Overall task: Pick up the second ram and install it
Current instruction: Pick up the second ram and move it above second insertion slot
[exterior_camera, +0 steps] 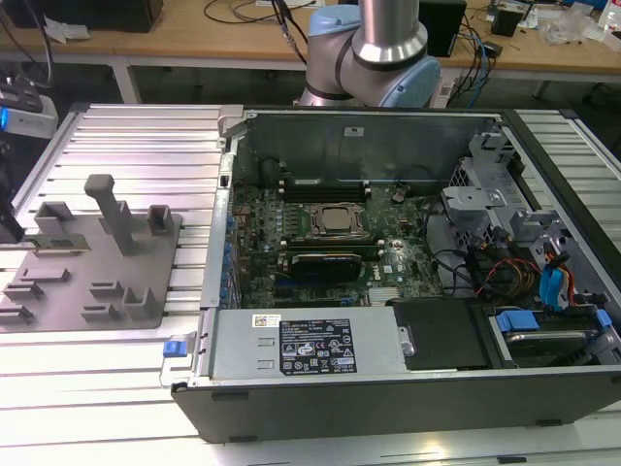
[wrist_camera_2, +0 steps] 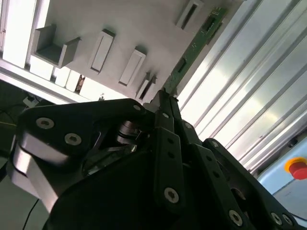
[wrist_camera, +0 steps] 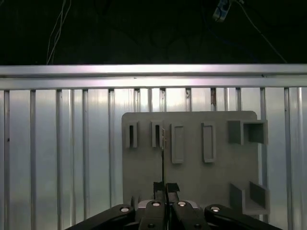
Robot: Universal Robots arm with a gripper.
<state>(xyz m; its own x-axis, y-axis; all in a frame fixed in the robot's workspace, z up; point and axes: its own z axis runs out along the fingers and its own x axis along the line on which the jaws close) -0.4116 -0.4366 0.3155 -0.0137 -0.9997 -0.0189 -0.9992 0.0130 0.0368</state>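
While the first wrist view gives the second ram (wrist_camera: 163, 163) edge-on as a thin dark line, the second wrist view shows its green face, its middle pinched between the closed fingers (wrist_camera_2: 165, 124) of the gripper (wrist_camera_2: 165, 97) over the grey fixture plate (wrist_camera: 192, 182); the exterior view shows the open computer case (exterior_camera: 369, 136) beside that plate

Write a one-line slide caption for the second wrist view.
Gripper shut on the middle of the second ram, the green stick reaching out over the grey fixture plate.
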